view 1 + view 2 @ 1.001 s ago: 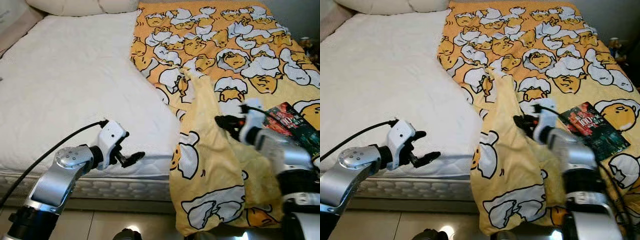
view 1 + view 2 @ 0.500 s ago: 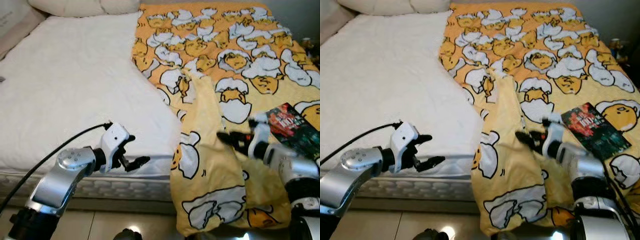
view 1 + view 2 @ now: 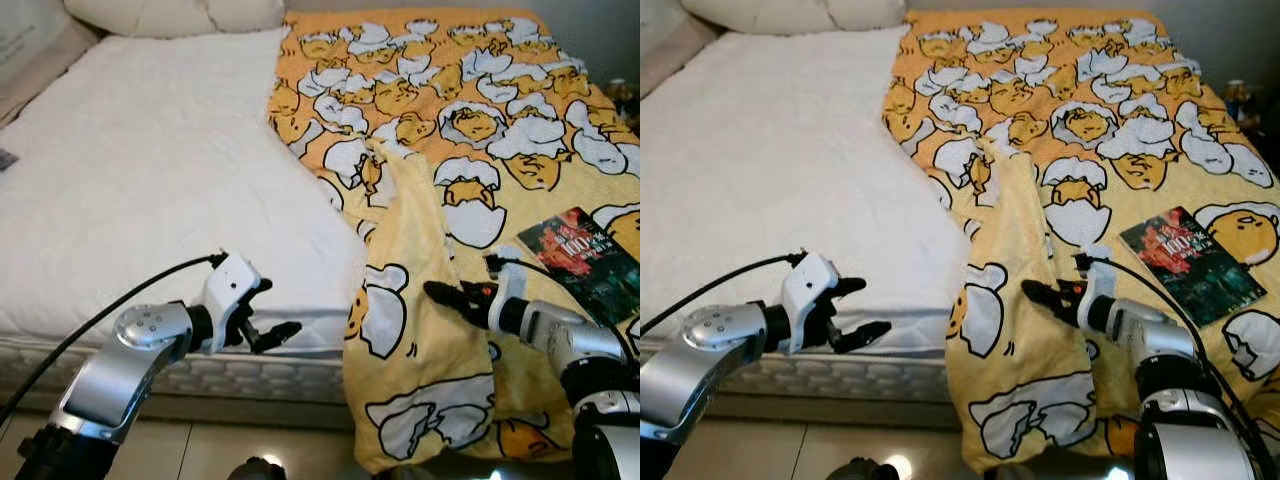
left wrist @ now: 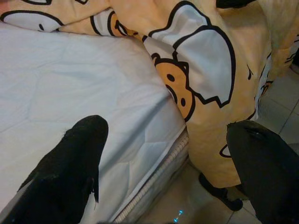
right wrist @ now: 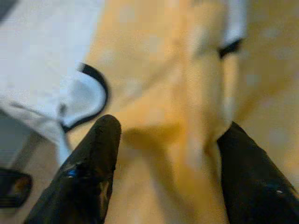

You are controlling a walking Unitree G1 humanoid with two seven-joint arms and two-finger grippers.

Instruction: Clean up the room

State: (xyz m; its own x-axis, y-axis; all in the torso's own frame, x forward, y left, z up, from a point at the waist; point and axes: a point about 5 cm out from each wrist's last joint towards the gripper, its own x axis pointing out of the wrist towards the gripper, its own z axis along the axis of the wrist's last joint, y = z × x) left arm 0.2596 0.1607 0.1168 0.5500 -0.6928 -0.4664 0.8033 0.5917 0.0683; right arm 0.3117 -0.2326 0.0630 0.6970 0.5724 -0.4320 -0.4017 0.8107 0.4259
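A yellow blanket [image 3: 460,110] printed with egg cartoons covers the right half of the bed, and a bunched fold [image 3: 415,330] of it hangs over the near edge towards the floor. My right gripper [image 3: 447,297] is open and level with that hanging fold, its fingertips [image 5: 96,158] right at the cloth with nothing pinched between them. My left gripper [image 3: 270,310] is open too, hovering by the near edge of the bare white mattress [image 3: 150,170], a little left of the blanket's hanging corner [image 4: 196,60].
A dark book with red print [image 3: 585,260] lies on the blanket at the right. Pillows [image 3: 170,12] sit at the head of the bed. A small dark item [image 3: 5,158] rests at the mattress's left edge. Tiled floor [image 3: 200,450] runs below the bed.
My right gripper has dropped lower and pulled back along the hanging fold. The left gripper has shifted slightly at the same height by the mattress edge. The blanket keeps its shape.
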